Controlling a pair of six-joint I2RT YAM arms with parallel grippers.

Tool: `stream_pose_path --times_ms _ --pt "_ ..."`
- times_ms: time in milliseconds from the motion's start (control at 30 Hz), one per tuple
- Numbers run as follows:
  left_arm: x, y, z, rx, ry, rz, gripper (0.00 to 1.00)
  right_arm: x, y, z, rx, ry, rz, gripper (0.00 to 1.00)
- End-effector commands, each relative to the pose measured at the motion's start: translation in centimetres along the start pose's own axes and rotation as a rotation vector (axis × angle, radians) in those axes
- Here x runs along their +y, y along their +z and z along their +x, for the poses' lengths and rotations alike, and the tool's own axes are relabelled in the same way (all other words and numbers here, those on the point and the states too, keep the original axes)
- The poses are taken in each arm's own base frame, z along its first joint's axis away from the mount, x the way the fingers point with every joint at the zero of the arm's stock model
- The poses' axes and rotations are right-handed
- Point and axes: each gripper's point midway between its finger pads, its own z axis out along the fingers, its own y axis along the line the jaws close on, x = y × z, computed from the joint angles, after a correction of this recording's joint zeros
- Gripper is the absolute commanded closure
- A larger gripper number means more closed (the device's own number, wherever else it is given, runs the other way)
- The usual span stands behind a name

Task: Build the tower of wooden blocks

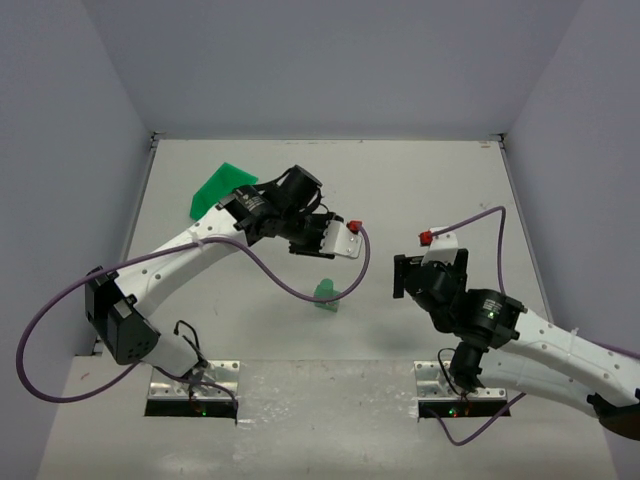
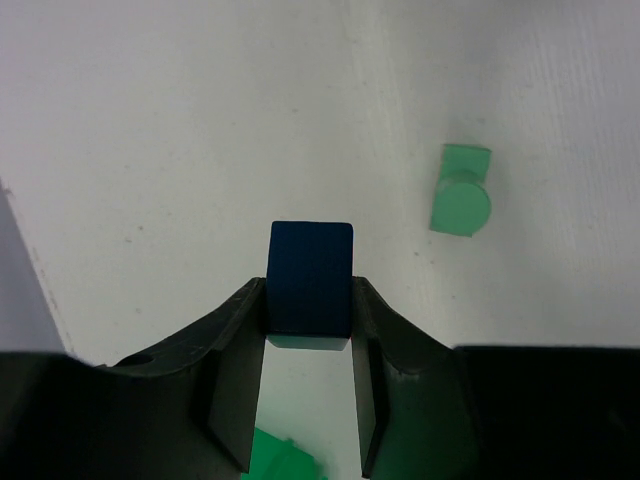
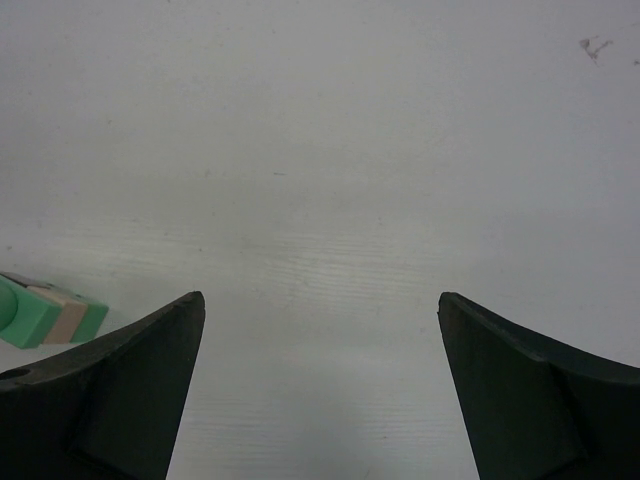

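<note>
My left gripper (image 2: pixel 311 290) is shut on a dark blue block (image 2: pixel 311 262) and holds it above the table. In the top view the left gripper (image 1: pixel 326 238) hangs a little behind the pale green blocks (image 1: pixel 325 293). In the left wrist view these blocks (image 2: pixel 461 190) form a short stack, a round piece on a square one, to the right of the blue block and apart from it. My right gripper (image 3: pixel 320 296) is open and empty over bare table, to the right of the stack in the top view (image 1: pixel 405 275). The stack's edge (image 3: pixel 45 312) shows at its left.
A bright green plastic bin (image 1: pixel 222 188) lies at the back left of the white table (image 1: pixel 420 190). A bright green piece (image 2: pixel 280 460) shows at the bottom edge of the left wrist view. Grey walls stand close on the left, back and right.
</note>
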Motion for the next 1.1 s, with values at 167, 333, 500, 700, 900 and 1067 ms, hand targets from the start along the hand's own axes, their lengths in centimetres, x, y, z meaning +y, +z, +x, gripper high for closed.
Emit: stream_pose_path --times_ms 167,333,500,700,900,1067 --pt "-5.9 -0.8 -2.5 -0.105 0.034 0.221 1.00 -3.0 0.7 1.1 0.048 0.087 0.142 0.01" --pt "-5.9 -0.1 -3.0 -0.121 -0.018 0.237 1.00 -5.9 2.2 3.8 0.155 0.136 0.274 0.01" --pt "-5.6 1.3 -2.7 -0.090 -0.066 0.229 1.00 -6.3 2.5 4.5 0.181 0.126 0.297 0.01" --pt "-5.8 2.9 -2.1 -0.052 -0.080 0.253 0.94 -6.3 2.5 4.7 0.193 0.108 0.298 0.01" --pt "-6.4 4.1 -1.6 -0.007 -0.081 0.268 0.92 -6.6 2.5 5.4 0.200 0.101 0.302 0.01" --pt "-6.4 4.4 -1.4 0.004 -0.084 0.261 0.92 -6.7 2.3 5.5 0.191 0.112 0.293 0.01"
